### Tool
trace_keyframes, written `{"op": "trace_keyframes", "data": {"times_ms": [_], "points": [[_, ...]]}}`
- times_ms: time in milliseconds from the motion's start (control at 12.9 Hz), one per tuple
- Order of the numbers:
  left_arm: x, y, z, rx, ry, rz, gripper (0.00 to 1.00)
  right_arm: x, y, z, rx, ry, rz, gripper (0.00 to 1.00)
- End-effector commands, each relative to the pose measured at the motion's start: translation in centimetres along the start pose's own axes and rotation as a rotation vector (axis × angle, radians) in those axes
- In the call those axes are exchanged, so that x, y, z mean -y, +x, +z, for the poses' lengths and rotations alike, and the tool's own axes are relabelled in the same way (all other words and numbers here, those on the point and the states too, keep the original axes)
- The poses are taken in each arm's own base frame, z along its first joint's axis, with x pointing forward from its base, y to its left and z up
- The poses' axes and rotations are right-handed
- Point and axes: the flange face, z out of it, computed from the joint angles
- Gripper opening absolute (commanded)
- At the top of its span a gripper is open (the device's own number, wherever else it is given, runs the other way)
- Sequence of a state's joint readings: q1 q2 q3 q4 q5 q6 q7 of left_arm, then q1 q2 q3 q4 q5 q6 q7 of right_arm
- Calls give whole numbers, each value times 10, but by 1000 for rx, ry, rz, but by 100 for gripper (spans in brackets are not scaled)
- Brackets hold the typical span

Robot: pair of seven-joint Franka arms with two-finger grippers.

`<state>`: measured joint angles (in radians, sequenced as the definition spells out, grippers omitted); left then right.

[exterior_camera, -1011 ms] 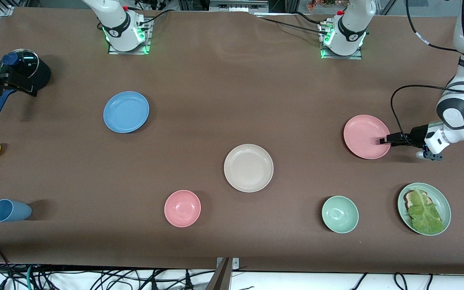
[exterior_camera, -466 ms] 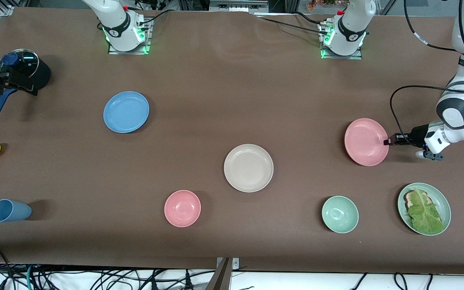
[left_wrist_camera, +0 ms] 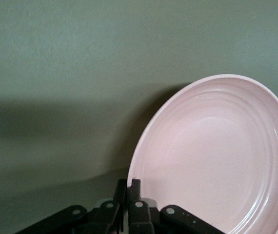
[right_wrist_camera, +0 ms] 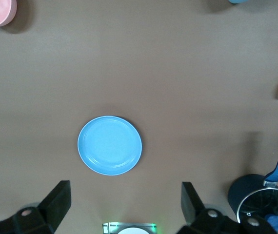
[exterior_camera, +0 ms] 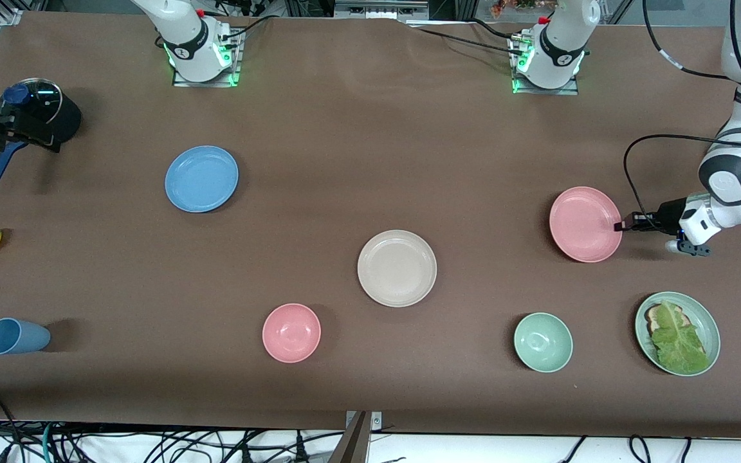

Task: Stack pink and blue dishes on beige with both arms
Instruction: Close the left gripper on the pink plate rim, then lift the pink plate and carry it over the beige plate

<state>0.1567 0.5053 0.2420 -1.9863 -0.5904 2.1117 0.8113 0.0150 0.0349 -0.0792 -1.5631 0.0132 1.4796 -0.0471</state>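
Left end effector (exterior_camera: 619, 226) reached in from the left arm's end of the desk, fingers (left_wrist_camera: 134, 192) pinched on the pink plate (exterior_camera: 585, 224) rim. Right end effector (right_wrist_camera: 124, 202) hung high over the blue plate (right_wrist_camera: 109, 145), fingers spread.

A salmon pink plate (exterior_camera: 585, 223) is pinched at its rim by the black left gripper (exterior_camera: 617, 226). The black right gripper (right_wrist_camera: 124, 202) hangs with fingers spread over a light blue plate (exterior_camera: 201, 178). The cream-beige plate (exterior_camera: 397, 267) is plain and matte, on the brown table (exterior_camera: 370, 141). The arms are white with black bands.
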Motion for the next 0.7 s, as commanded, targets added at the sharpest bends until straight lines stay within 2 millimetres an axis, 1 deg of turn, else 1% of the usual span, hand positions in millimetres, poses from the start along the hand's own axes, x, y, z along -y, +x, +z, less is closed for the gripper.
{"op": "trace_keyframes", "data": {"times_ms": [0,155,233,311,389,544,622], "points": [[-41,9,-39,-21,1,53,0,-3,0,-2,0,1,-8,100],[-61,25,-76,7,62,62,0,-3,0,-1,1,1,-8,100],[-74,34,-96,31,78,54,0,-2,-1,-3,1,1,-8,100],[-86,41,-110,51,79,36,0,-2,-2,-3,3,1,-8,100],[-106,50,-116,70,84,37,0,-2,-2,-2,4,1,-8,100],[-147,64,-137,86,114,10,0,-2,-1,-2,4,1,-8,100],[-172,72,-140,90,119,5,0,-2,-2,-2,4,1,-8,100]]}}
